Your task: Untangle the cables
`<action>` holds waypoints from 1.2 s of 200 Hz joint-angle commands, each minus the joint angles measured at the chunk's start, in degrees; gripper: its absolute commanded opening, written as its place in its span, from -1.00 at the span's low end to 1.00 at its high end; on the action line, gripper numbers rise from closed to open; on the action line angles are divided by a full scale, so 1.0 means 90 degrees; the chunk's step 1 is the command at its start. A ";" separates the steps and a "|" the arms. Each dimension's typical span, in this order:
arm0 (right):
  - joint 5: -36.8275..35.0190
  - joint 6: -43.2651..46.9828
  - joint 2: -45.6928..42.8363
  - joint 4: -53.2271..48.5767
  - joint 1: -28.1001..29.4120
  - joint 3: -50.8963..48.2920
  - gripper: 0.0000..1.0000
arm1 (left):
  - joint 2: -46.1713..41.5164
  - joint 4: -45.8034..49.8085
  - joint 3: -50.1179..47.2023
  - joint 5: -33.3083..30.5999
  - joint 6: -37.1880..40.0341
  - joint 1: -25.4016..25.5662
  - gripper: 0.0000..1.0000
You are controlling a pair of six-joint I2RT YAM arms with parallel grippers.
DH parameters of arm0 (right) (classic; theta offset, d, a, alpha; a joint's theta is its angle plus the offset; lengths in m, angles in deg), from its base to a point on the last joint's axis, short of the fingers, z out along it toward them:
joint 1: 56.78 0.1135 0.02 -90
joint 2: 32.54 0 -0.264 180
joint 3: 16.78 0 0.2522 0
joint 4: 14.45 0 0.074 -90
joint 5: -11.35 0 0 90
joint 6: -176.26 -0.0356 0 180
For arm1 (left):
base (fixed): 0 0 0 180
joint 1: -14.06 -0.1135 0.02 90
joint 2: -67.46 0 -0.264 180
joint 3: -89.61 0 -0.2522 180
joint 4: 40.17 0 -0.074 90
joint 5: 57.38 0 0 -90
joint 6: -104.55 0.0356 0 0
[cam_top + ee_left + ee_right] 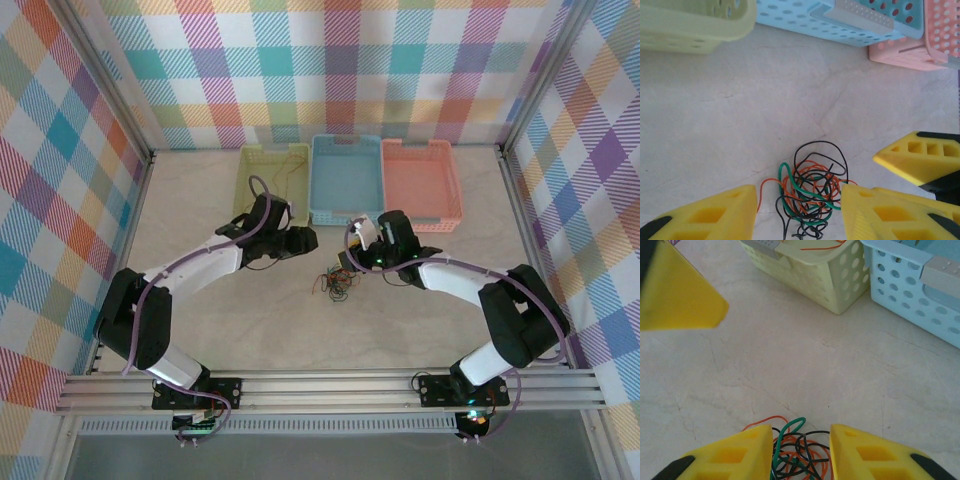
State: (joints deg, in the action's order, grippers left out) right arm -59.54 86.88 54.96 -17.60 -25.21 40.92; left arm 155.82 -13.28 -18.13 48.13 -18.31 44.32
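The untangling looks barely begun: the cables lie as one knotted heap of orange, green and black strands near the middle of the table, though one thin wire already rests in the yellow basket at the far left. The left gripper and the right gripper both hover near the heap with jaws apart, clamping nothing. The blue basket and pink basket stand beyond, and the two grippers crowding one small knot may hinder each other.
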 commanded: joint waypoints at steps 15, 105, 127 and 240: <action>0.0090 0.0929 -0.0002 -0.1025 -0.0003 0.0378 -0.27 | -0.0098 -0.1253 -0.0492 -0.0152 -0.0183 0.0037 -0.05; 0.0369 0.1344 0.0822 -0.2032 -0.0002 0.0994 -0.41 | -0.0299 -0.1081 -0.0626 -0.0716 0.0031 0.0026 -0.07; 0.0325 0.1314 0.0906 -0.2088 -0.0002 0.1054 -0.39 | -0.0338 -0.1017 -0.0609 -0.0786 0.0070 0.0026 -0.08; -0.0316 0.1028 0.0999 -0.2005 -0.0002 0.1118 -0.41 | -0.0381 -0.0766 -0.0474 -0.0771 0.0188 0.0017 -0.08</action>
State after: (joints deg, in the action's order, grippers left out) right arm -62.40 96.61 63.38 -35.18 -25.21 49.97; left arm 153.83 -21.94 -22.98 41.96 -18.55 44.41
